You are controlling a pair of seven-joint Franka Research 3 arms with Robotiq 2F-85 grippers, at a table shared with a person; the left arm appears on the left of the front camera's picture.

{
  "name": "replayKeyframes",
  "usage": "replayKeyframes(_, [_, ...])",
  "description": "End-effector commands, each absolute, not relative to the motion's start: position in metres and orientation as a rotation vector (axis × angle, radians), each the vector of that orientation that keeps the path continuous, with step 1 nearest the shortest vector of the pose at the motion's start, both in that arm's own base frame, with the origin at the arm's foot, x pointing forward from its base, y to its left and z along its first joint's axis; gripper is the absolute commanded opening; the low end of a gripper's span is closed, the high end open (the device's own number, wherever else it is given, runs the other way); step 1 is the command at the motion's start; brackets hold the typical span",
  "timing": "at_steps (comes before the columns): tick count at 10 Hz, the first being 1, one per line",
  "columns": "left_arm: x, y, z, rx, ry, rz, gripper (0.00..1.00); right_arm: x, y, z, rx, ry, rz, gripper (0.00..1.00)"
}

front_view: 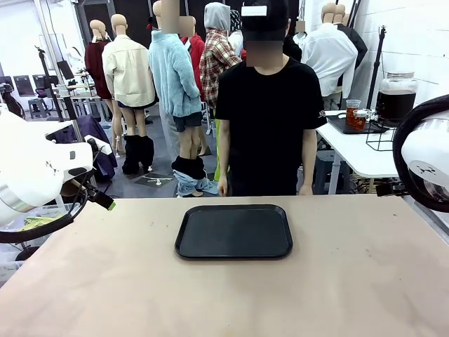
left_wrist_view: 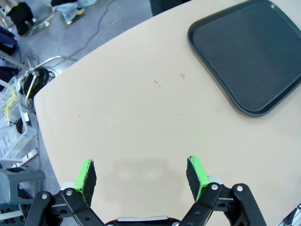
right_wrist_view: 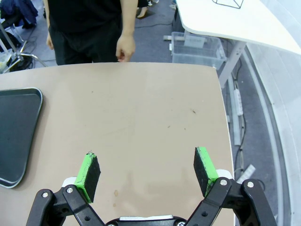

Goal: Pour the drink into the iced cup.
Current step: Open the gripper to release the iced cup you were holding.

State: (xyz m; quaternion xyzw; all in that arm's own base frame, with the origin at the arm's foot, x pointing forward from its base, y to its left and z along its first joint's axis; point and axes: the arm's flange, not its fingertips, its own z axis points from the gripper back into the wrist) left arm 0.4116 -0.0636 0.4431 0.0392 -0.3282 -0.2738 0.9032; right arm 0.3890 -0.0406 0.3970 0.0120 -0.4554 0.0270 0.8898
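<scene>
Dark brown drink fills a large clear glass jar (front_view: 396,98) on a white side table at the back right. Beside it, on a dark mat, stand two small clear cups (front_view: 354,114) holding amber-red liquid; I cannot tell whether either holds ice. My left gripper (left_wrist_view: 141,175) is open above bare tabletop, nothing between its green pads (left_wrist_view: 86,175). My right gripper (right_wrist_view: 148,172) is open too, over the table's right part, holding nothing. Both arms' white housings sit at the front view's edges, the left arm (front_view: 28,175) and the right arm (front_view: 428,158).
A black tray (front_view: 233,232) lies at the middle of the tan table (front_view: 224,295), also seen as the tray (left_wrist_view: 249,52) and the tray (right_wrist_view: 16,132). A person in black (front_view: 269,119) stands at the far edge, a hand (right_wrist_view: 124,47) hanging near the table.
</scene>
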Motion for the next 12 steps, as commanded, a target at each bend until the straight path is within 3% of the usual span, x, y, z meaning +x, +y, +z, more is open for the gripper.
replayKeyframes(1, [0.4115,-0.0629,0.4464,0.089,-0.663,-0.566,1.00,0.3892,-0.0400,0.3988,0.018,-0.944,0.053,1.00])
replayKeyframes(12, [0.4115,-0.0629,0.4464,0.089,-0.663,-0.566,1.00,0.3892,-0.0400,0.3988,0.018,-0.944,0.053,1.00])
